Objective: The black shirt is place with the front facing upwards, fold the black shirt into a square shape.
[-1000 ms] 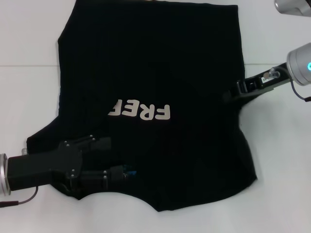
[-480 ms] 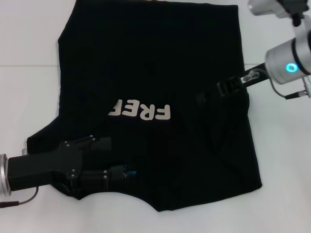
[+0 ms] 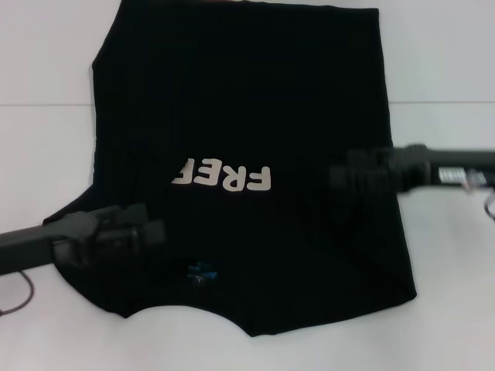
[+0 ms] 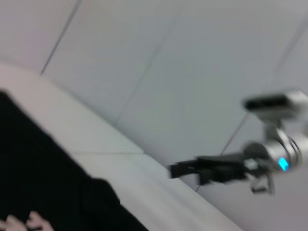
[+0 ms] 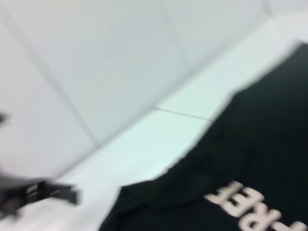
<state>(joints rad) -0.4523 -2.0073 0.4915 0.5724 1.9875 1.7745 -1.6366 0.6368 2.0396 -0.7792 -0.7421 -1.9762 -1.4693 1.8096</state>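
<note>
The black shirt [image 3: 240, 100] lies spread on the white table [image 3: 448, 69], front up, with pale "FREE" lettering [image 3: 224, 176] and a small blue neck label [image 3: 201, 272] near the front edge. My left gripper [image 3: 151, 234] hovers blurred over the shirt's near-left part, just left of the label. Over the shirt's right side, level with the lettering, is my right gripper [image 3: 344, 178], also blurred. The left wrist view shows the shirt [image 4: 48, 183] and, farther off, the right gripper [image 4: 183, 169]. The shirt and its lettering [image 5: 260, 207] fill the lower right wrist view.
Bare white table surrounds the shirt on the left [image 3: 39, 154] and right. A seam line [image 3: 46, 104] crosses the tabletop behind the arms. A pale wall [image 4: 168, 57] stands beyond the table.
My right gripper moved from the shirt's right edge inward over the cloth, and that edge now lies straighter. My left gripper pulled away from the collar, leaving the blue label uncovered.
</note>
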